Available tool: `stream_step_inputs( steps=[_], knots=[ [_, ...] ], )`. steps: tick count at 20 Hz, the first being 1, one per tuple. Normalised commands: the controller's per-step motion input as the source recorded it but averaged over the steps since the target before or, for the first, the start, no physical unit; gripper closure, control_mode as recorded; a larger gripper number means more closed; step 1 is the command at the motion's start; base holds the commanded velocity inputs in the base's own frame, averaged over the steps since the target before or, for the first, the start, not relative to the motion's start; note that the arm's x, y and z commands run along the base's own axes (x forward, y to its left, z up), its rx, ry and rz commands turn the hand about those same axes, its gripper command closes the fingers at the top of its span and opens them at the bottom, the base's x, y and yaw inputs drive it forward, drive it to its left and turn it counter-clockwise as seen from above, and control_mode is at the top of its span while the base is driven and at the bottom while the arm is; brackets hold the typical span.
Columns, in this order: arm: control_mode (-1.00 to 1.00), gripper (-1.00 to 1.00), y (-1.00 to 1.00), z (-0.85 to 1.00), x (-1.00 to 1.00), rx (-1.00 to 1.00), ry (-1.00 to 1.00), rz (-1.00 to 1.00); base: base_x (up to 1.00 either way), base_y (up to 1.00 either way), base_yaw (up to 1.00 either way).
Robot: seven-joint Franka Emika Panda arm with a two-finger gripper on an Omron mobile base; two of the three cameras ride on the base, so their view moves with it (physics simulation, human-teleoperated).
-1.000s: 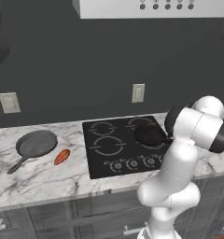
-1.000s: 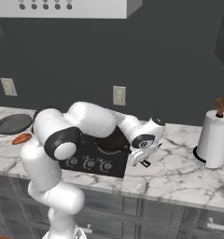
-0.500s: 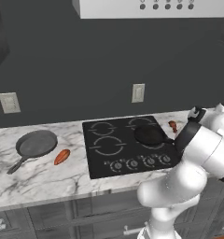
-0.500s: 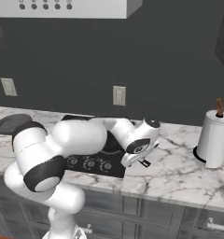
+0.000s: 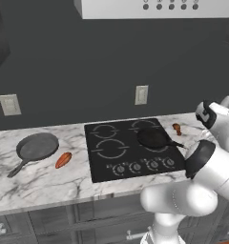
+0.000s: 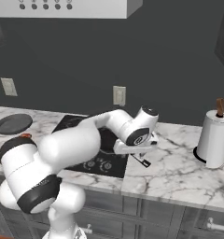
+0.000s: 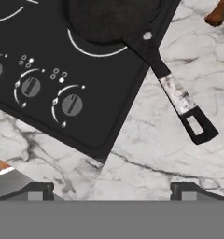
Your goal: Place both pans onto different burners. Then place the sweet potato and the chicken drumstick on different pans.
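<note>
While the gripper (image 7: 112, 189) hangs with its jaws spread as wide as they go and nothing between them, it looks down on bare marble just off the cooktop's (image 7: 109, 116) front right corner. Its fingertips (image 7: 37, 189) stand clear of the counter (image 7: 146, 158). Reaching low from the base, the white arm (image 6: 86, 140) bends across the cooktop's front, its wrist over the right edge. On the cooktop's right front burner (image 5: 152, 138) sits the near-black pan (image 5: 152, 138), its thin handle (image 7: 179, 100) running out over the marble. Beyond the cooktop's right edge lies the chicken drumstick (image 5: 176, 127), apart from the handle. Well to the cooktop's left rests the grey pan (image 5: 36, 147), with the sweet potato (image 5: 63, 159) between them. Open marble stretches rightward to a paper towel roll (image 6: 213, 140).
</note>
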Motion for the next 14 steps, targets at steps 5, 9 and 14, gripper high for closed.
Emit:
stream_step_inputs(
  steps=[5, 9, 14],
  knots=[
    [-1.0, -1.0, 0.04, 0.15, -0.18, 0.21, 0.14, -0.35, 0.0, 0.0, 0.0],
    [-1.0, -1.0, 0.35, 0.24, -0.04, 0.04, 0.1, -0.19, 0.0, 0.0, 0.0],
    [-1.0, -1.0, 0.42, 0.07, -0.19, -0.09, -0.04, -0.02, 0.0, 0.0, 0.0]
  ],
)
